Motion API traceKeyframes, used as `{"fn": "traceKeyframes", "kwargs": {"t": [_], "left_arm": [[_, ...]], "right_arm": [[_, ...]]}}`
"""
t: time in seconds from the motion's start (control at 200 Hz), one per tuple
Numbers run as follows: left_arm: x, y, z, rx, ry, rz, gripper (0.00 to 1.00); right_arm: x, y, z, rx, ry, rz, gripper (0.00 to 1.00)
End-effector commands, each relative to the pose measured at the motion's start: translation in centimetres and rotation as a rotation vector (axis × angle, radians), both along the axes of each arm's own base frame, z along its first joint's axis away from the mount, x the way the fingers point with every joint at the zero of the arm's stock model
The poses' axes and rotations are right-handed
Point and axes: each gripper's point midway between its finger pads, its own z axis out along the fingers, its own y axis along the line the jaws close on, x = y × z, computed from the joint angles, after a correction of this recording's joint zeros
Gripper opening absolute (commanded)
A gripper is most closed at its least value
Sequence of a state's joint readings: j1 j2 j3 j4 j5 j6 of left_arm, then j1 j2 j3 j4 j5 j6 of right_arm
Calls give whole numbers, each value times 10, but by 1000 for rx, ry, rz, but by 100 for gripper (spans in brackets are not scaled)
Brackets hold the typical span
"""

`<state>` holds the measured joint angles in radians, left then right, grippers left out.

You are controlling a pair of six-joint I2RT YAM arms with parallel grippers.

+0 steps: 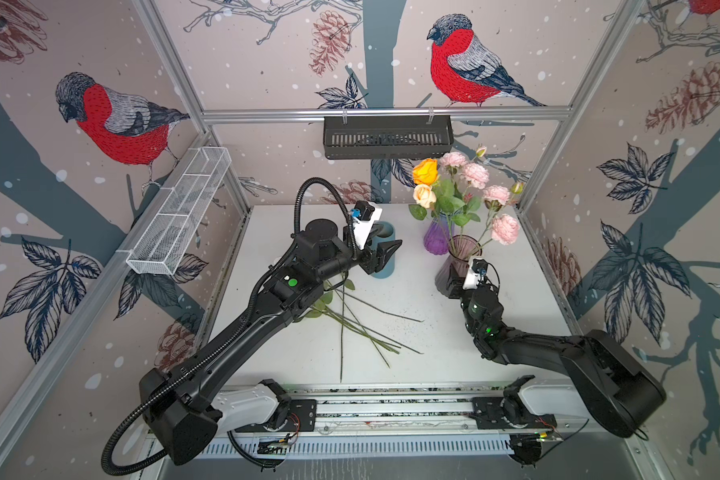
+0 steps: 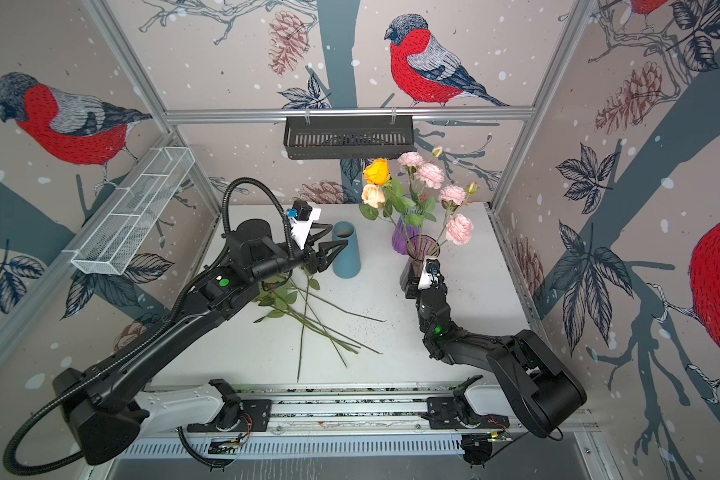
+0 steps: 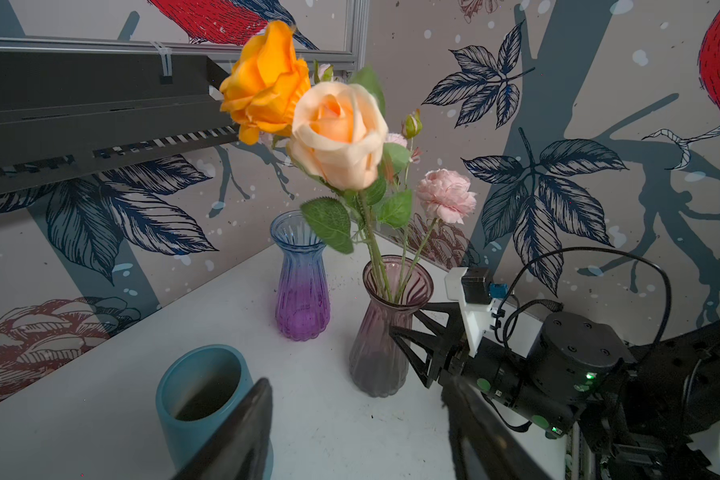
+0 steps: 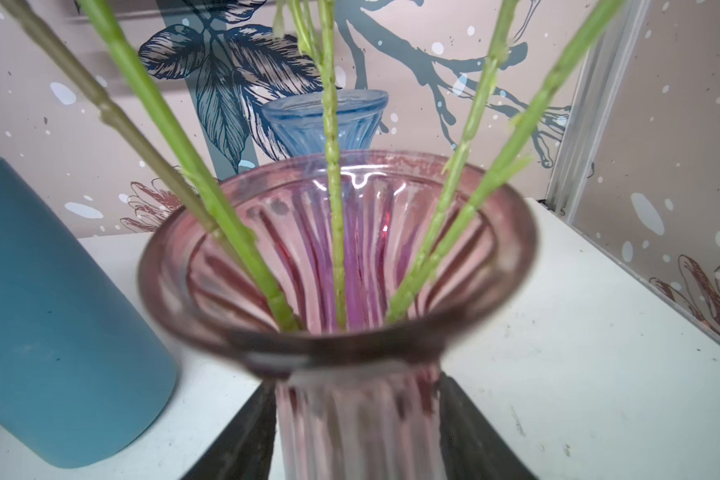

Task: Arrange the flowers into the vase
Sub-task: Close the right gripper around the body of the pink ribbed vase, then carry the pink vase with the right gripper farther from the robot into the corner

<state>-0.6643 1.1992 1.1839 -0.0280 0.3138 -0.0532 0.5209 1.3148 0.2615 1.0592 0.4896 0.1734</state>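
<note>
- Bench (image 1: 433, 353): white, walled on three sides; carries three vases far right of centre and a loose pile of flowers near-left of centre.
- Left arm (image 1: 242, 328): reaches from near left towards the far middle. Left jaws spread and empty, hanging above the bench just beside the teal cylinder vase (image 2: 346, 257).
- Right arm (image 1: 528, 345): comes in from near right. Right jaws straddle the upper part of the smoky pink vase (image 3: 377, 345), one on each side. Cannot tell whether they press the glass or merely bracket it.
- Loose flowers (image 2: 308, 316): lie flat, stems crossing. Long axes run from the leafy ends under the left forearm towards near right; the heads are hidden by that arm.
- Key relation, judged: the loose flowers lie on the near side of the left jaws and below them, well apart from the right jaws. The left arm is nearer, so it would have to draw back and descend across the stems.
- Smoky pink vase holds five stems, which fan out at its mouth: orange rose (image 1: 425, 171), cream rose (image 1: 424, 194), pink sprays (image 1: 504, 228).
- Obstacles, judged: the teal cylinder close by the left jaws and the tall blooms over the vase mouth.
- Blue-purple vase (image 3: 302, 291): empty, just beyond the pink one.
</note>
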Motion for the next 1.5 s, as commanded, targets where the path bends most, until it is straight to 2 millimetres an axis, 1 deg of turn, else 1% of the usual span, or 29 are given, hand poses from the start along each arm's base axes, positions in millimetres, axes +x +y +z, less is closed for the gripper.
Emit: {"fn": "traceKeyframes", "kwargs": {"t": [0.0,0.045,0.12,0.2,0.23,0.305,0.36,0.5,0.595,0.746,0.881,0.981,1.106,1.226,1.366,1.446,1.491], "left_arm": [[1,-1,16,-37,-55,-3,66],[0,-1,15,-37,-52,-6,66],[0,-1,15,-37,-53,-7,66],[0,-1,15,-38,-51,-8,66],[0,-1,15,-39,-52,-8,65],[0,-1,16,-39,-52,-7,66],[-1,-1,17,-40,-55,-8,66],[-2,0,19,-44,-58,-8,66],[-2,0,20,-46,-61,-11,66],[-3,1,21,-48,-64,-10,66],[-3,2,22,-49,-65,-5,66],[-1,5,23,-53,-66,2,66],[1,9,26,-63,-69,6,66],[0,10,27,-67,-71,5,66],[1,11,27,-65,-72,12,66],[1,11,27,-65,-72,11,66],[2,11,26,-63,-70,13,66]], "right_arm": [[2,-12,13,2,-51,-33,57],[3,-20,14,21,-59,-52,56],[6,-27,19,51,-76,-45,53],[12,-27,22,36,-72,-36,53],[14,-26,24,28,-72,-31,58],[16,-15,24,11,-59,19,79],[14,-5,23,-2,-58,70,86],[-1,14,23,-33,-85,138,96],[1,17,20,-41,-74,132,100],[19,18,16,-65,-49,87,100],[39,26,15,-77,-37,62,100],[53,35,10,-93,-28,46,100],[64,43,3,-102,-27,20,100],[74,41,-3,-103,-23,-30,98],[81,41,-4,-113,-35,-48,91],[84,39,-3,-115,-39,-60,83],[85,37,-2,-116,-42,-67,76]]}}
